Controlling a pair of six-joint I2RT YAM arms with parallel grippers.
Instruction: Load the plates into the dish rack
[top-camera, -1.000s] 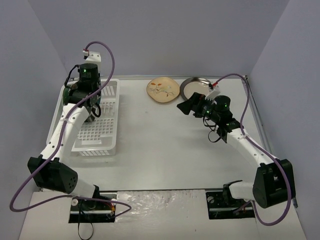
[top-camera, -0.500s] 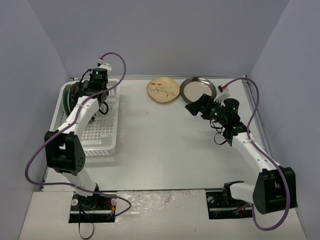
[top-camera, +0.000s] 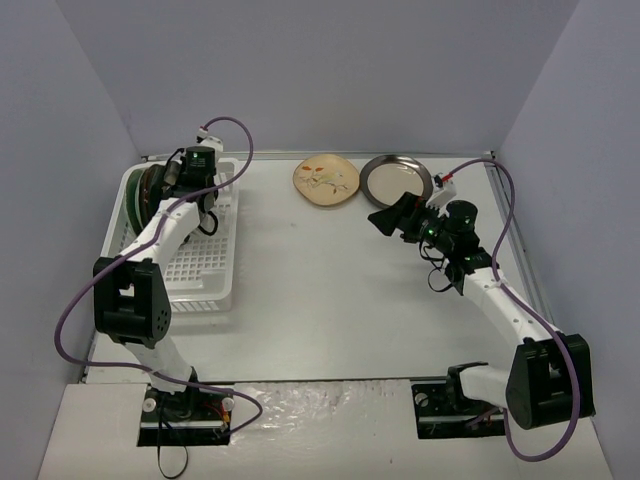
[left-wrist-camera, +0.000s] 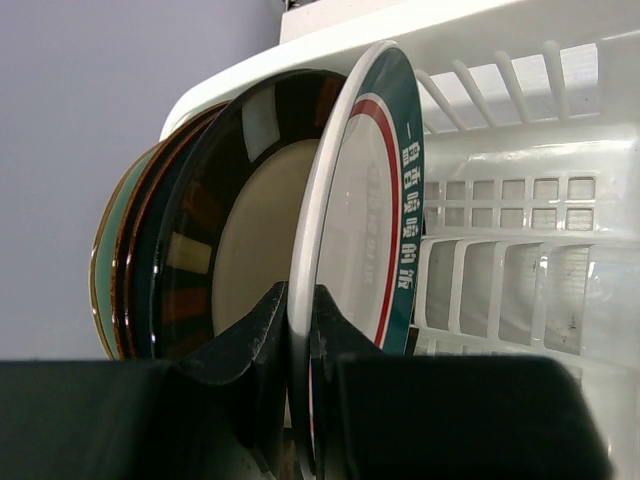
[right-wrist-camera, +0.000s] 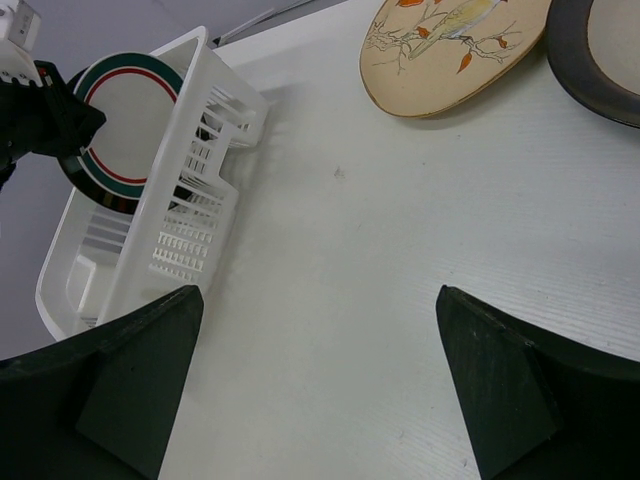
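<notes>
1 white plate (left-wrist-camera: 355, 230) pinched upright by left gripper (left-wrist-camera: 300, 300), arm (top-camera: 160, 230) extended forward.

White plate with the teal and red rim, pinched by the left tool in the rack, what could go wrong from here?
1. The white plate stands upright close against a dark-rimmed beige plate; if released unsupported, it may tip or knock that one.
2. The left tool is shut on its rim inside the dish rack; pulling out could snag the plate or the wall.
</notes>
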